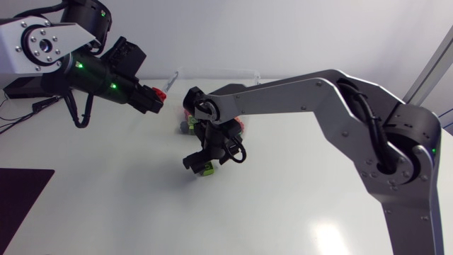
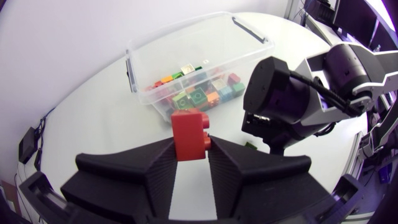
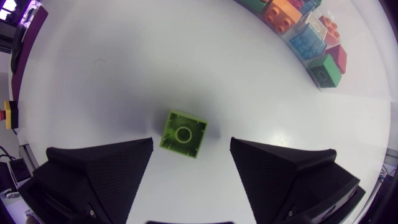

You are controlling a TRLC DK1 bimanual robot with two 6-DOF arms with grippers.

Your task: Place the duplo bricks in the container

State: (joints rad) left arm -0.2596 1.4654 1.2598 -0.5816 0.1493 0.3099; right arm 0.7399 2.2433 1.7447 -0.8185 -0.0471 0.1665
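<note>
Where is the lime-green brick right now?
In the right wrist view the lime-green brick lies on the table between the open fingers of the right claw, touching neither, near the container.

Bright even light, soft shadows, glare on table (image 1: 329, 232)

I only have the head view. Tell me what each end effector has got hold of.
Observer: The left end effector is shut on a red brick, with a finger pressing each side.
Operator: Now report the right one.
Observer: The right end effector is open. A lime green brick lies on the table between its fingers, touching neither.
</note>
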